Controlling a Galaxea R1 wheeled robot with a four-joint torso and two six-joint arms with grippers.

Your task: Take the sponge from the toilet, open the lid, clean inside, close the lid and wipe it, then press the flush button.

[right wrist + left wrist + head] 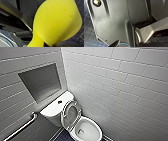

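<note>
1. Since the lid stands upright against the cistern and the toilet lies open, we judge cleaning inside to be the step in hand.
2. The right gripper is closed on the sponge: the jaws pinch one end to a narrow waist, and the rest flares out wide beyond them.
3. How the left gripper stands we cannot tell.
4. Beyond the jaws, behind the sponge, we see dark floor tiles, so we take the sponge to be facing the floor, not the bowl.
5. To clean well, we would lead with the free end beyond the jaws, press it flat on the inner wall and sweep round under the rim. The pinch should be firm so the soft foam does not twist out.
6. We would keep the jaws clear of the lid and of the tiled wall just beside the toilet.
</note>
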